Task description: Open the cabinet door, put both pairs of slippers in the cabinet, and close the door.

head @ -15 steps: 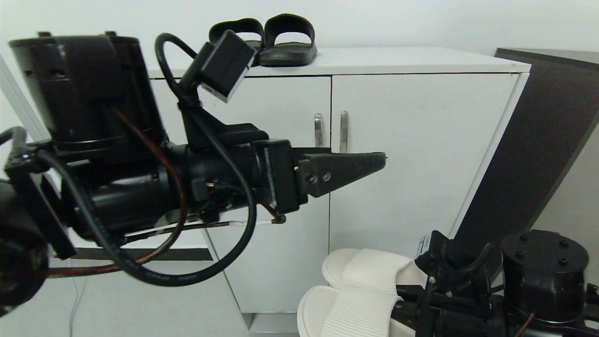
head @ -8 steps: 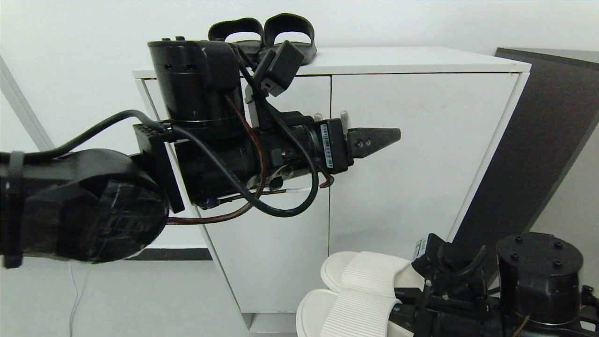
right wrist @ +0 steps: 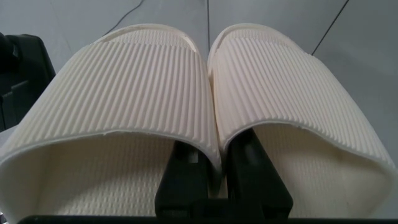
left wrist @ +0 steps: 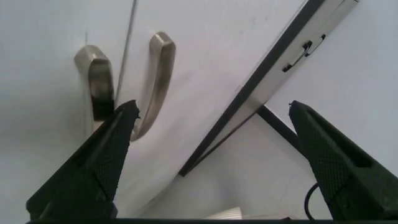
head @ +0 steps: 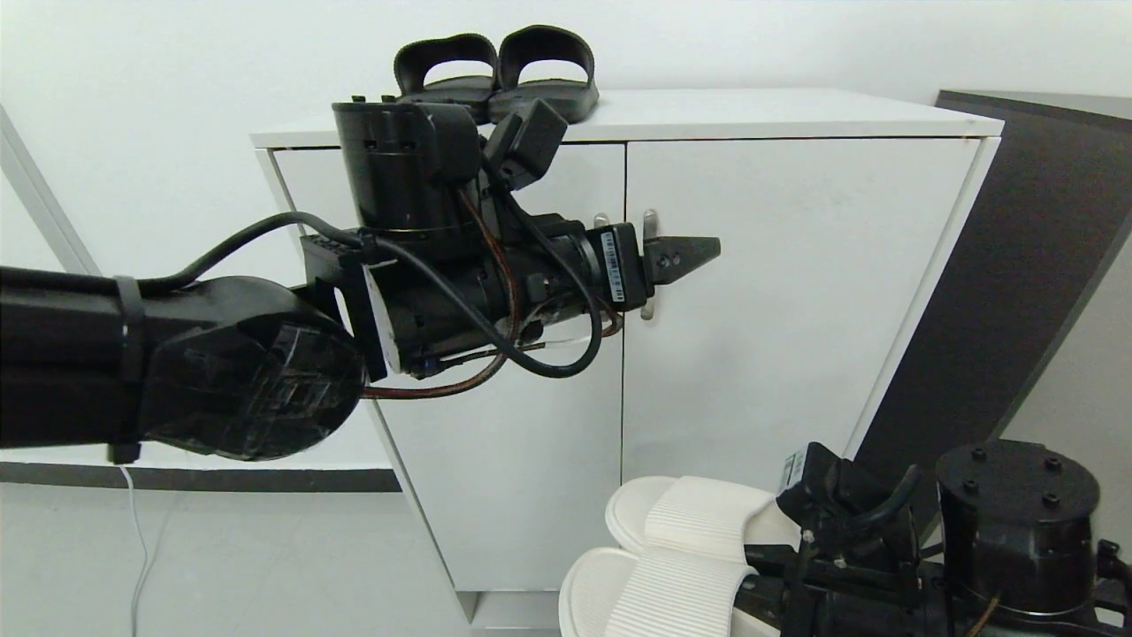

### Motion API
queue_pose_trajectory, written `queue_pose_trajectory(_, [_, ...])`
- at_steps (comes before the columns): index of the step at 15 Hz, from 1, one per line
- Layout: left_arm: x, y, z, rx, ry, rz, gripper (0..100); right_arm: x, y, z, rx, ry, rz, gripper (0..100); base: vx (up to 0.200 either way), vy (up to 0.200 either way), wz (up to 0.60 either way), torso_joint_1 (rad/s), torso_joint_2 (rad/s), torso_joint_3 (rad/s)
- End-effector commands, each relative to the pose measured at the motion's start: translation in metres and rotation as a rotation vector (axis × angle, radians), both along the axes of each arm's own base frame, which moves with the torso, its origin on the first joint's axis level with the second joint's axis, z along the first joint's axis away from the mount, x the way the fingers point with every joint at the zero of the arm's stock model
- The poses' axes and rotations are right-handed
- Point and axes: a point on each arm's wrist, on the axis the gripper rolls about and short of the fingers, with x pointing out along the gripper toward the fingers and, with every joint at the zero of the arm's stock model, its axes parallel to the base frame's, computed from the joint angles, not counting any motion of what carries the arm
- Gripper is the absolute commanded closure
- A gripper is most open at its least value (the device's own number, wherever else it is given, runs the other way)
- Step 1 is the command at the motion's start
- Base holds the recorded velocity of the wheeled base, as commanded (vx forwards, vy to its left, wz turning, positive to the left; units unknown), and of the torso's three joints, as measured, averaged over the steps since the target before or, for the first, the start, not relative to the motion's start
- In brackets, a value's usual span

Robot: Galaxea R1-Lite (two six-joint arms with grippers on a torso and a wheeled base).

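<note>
1. A white wooden cabinet (head: 796,265) with two flat doors fills the middle of the head view. Both doors are shut.
2. Two small curved silver metal handles (head: 650,221) sit side by side where the doors meet.
3. A pair of black rubber slippers (head: 495,75) sits on the cabinet top, at the upper middle of the frame.
4. The left gripper (head: 703,252) is in the middle of the frame, right by the handles. Its two black fingers are spread wide apart and hold nothing. I cannot tell if it touches a handle.
5. The right gripper (right wrist: 217,180) is at the bottom right. It is pinched on a pair of cream white ribbed slippers (head: 681,548), with one finger inside each slipper.
</note>
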Motion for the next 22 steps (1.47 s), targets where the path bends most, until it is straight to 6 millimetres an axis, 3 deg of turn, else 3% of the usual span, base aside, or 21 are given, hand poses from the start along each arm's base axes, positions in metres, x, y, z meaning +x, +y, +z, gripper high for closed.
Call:
queue_pose_trajectory(1, [0.01,-0.002,-0.004,0.004,0.005,0.028,0,0.0,0.0,-0.001,-0.003,0.003,0.003,100,0.0,0.0,0.0,0.0,0.0,0.0])
queue_pose_trajectory(9, [0.037,-0.021,-0.014,0.01,0.013,0.072,0,-0.001,0.001,-0.001,-0.003,0.005,0.007,100,0.0,0.0,0.0,0.0,0.0,0.0])
queue_pose_trajectory(10, [0.037,-0.021,-0.014,0.01,0.013,0.072,100,-0.001,0.001,-0.001,-0.003,0.005,0.007,100,0.0,0.0,0.0,0.0,0.0,0.0])
queue_pose_trajectory(17, [0.026,-0.015,-0.012,0.004,0.027,0.067,100,-0.005,0.001,-0.003,-0.008,0.011,0.023,100,0.0,0.0,0.0,0.0,0.0,0.0])
queue_pose_trajectory(22, [-0.012,-0.004,-0.006,0.009,0.032,0.016,100,-0.023,-0.007,-0.002,0.022,0.034,0.167,100,0.0,0.0,0.0,0.0,0.0,0.0])
